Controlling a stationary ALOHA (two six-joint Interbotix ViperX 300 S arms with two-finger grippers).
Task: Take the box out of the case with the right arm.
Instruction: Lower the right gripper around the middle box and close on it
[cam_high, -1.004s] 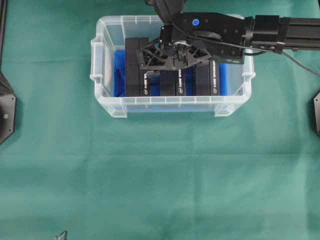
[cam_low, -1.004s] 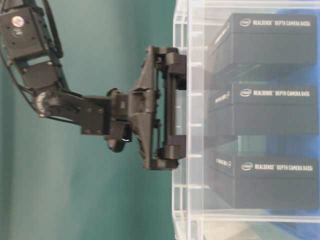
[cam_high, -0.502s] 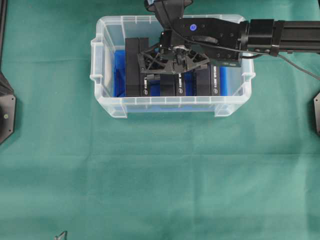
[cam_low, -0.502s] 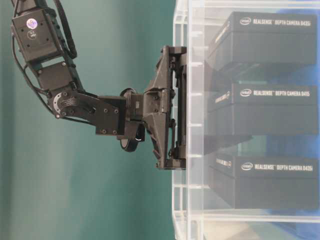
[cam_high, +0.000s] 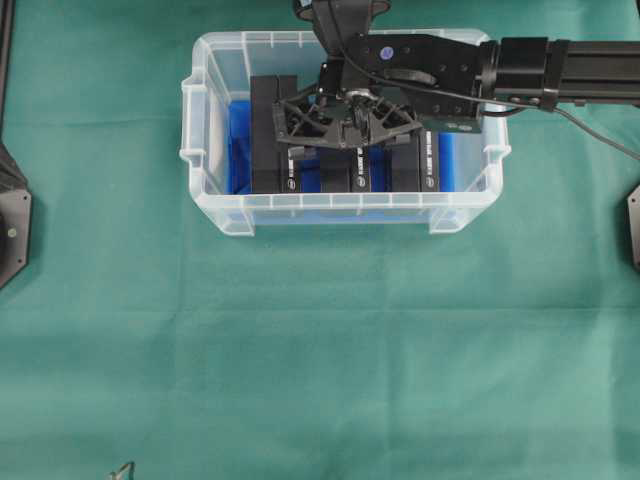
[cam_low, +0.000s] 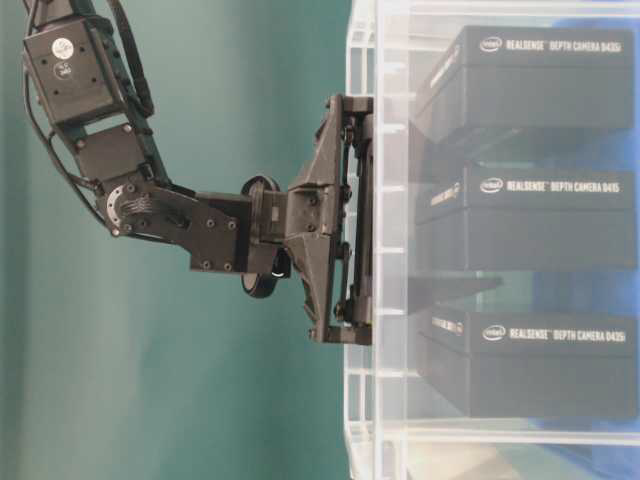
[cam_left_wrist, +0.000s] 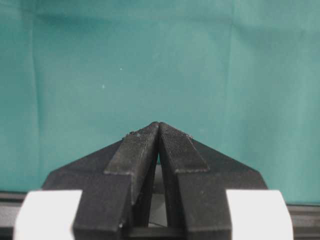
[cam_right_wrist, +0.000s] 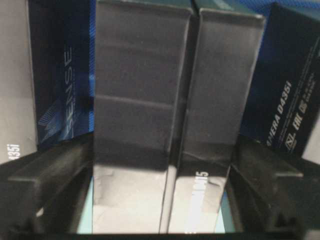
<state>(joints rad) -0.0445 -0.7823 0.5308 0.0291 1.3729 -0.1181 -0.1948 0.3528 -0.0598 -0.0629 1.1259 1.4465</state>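
The case (cam_high: 205, 150) is a clear tub with a blue bottom at the top middle of the green cloth. Three black boxes stand in it side by side. My right gripper (cam_high: 348, 135) reaches down into the case (cam_low: 365, 420) and straddles the middle box (cam_high: 345, 172). In the right wrist view that box (cam_right_wrist: 160, 125) fills the space between the fingers (cam_right_wrist: 55, 175), with a thin light gap on each side. The right gripper (cam_right_wrist: 160, 190) is open, its jaws close round the box. My left gripper (cam_left_wrist: 158, 125) is shut on nothing above bare cloth.
A left box (cam_high: 268, 150) and a right box (cam_high: 415, 165) flank the middle one closely. The case walls stand near the outer boxes. Black mounts sit at the left edge (cam_high: 12, 225) and right edge (cam_high: 633, 225). Green cloth stretches in front of the case.
The right gripper has sunk lower into the case over the middle box, and its fingers have drawn closer together. The left gripper has not moved.
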